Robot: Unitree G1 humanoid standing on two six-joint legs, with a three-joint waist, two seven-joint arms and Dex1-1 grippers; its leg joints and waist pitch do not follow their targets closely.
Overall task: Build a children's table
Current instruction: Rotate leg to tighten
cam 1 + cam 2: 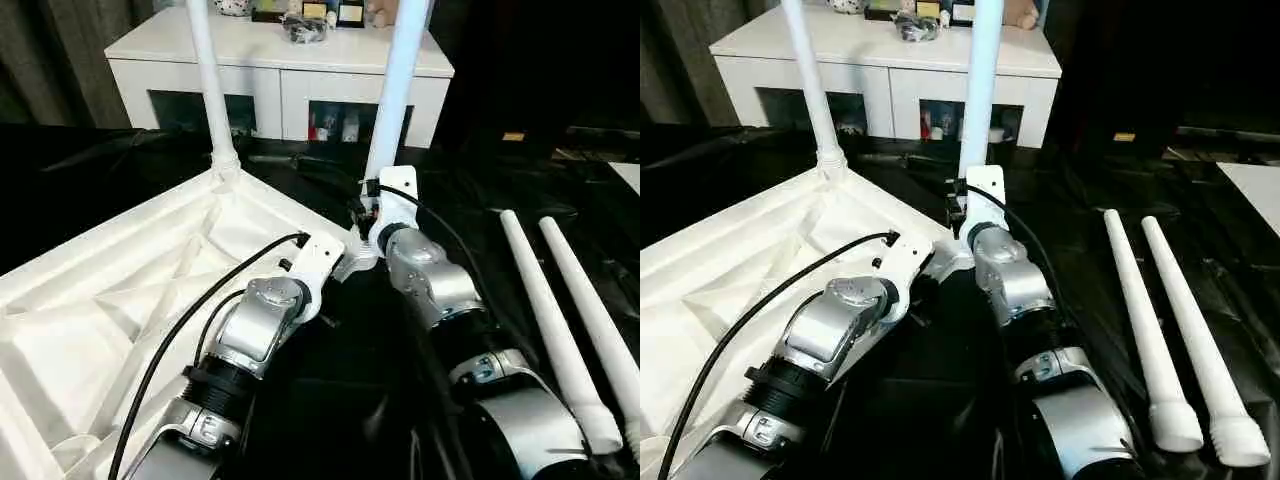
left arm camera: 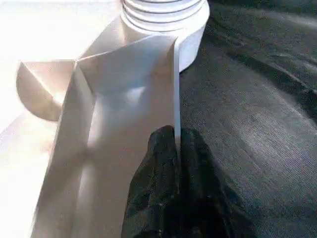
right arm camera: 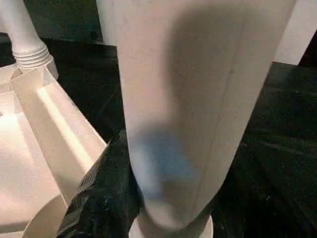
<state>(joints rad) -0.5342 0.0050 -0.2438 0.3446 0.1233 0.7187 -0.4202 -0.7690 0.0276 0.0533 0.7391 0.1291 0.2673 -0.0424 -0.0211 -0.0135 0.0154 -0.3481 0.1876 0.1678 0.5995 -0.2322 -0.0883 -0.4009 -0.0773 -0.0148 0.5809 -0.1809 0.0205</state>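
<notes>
The white tabletop (image 1: 120, 300) lies upside down, ribs up, on a black surface. One white leg (image 1: 205, 80) stands upright in its far corner socket. A second upright leg (image 1: 395, 90) stands at the corner nearest my arms, and my right gripper (image 1: 368, 208) is shut around its lower part; a black finger (image 3: 101, 188) presses its side. My left gripper (image 2: 176, 144) is shut on the tabletop's thin rim wall (image 2: 174, 84), just short of that corner socket (image 2: 190, 34). Two loose legs (image 1: 545, 310) (image 1: 600, 320) lie side by side on the right.
A white cabinet (image 1: 280, 70) with glass-fronted compartments stands behind the work, small items on top. Black sheeting (image 1: 480, 200) covers the surface around the tabletop. A black cable (image 1: 190, 320) runs along my left forearm.
</notes>
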